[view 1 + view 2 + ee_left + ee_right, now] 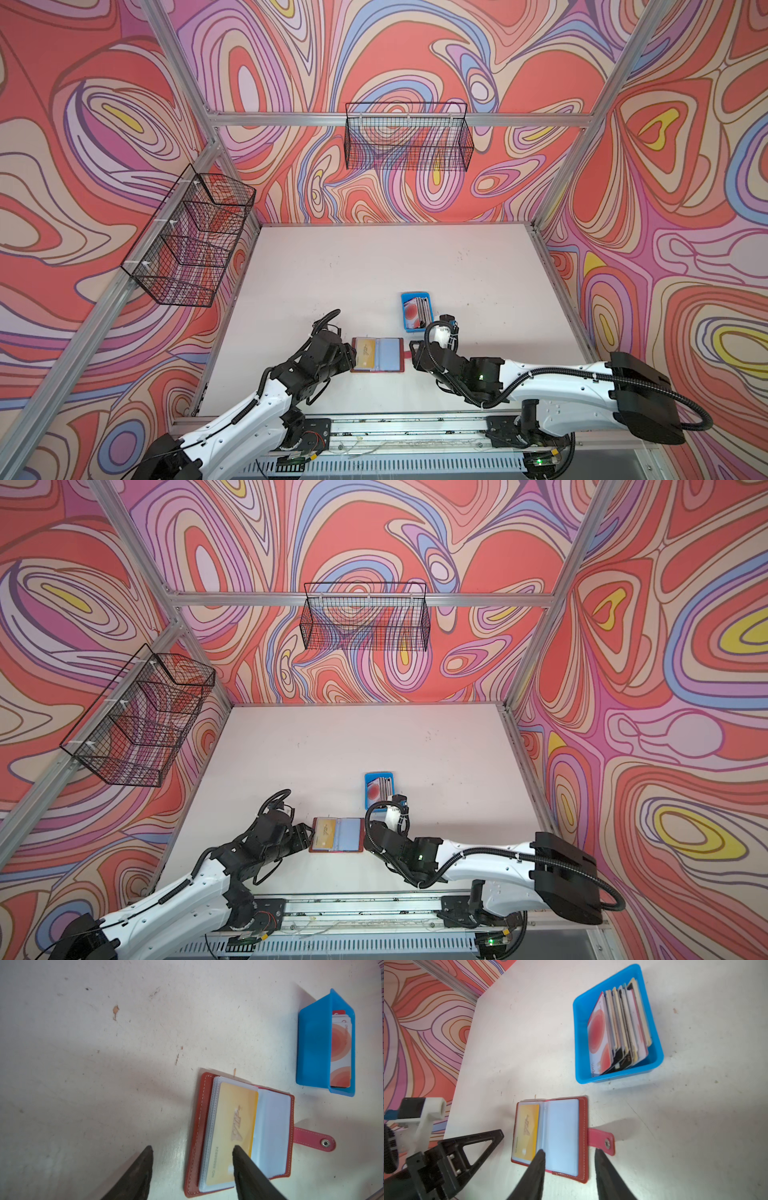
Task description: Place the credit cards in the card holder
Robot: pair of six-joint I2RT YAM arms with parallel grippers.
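The red card holder (377, 354) (337, 834) lies open and flat on the table near the front. A yellow card (232, 1118) (528, 1124) sits in its left clear sleeve. The right sleeve (562, 1126) looks empty, and the snap tab (602, 1140) sticks out to the right. Several credit cards (618, 1026) (415, 312) stand on edge in a blue tray (616, 1079), a white one with red circles in front. My left gripper (193, 1148) is open, straddling the holder's left edge. My right gripper (570, 1151) is part open above the table, just right of the holder by the snap tab.
The blue tray's rim (403, 311) is just behind and right of the holder. Wire baskets hang on the back wall (409, 139) and left wall (195, 237). An aluminium rail (415, 428) runs along the table's front.
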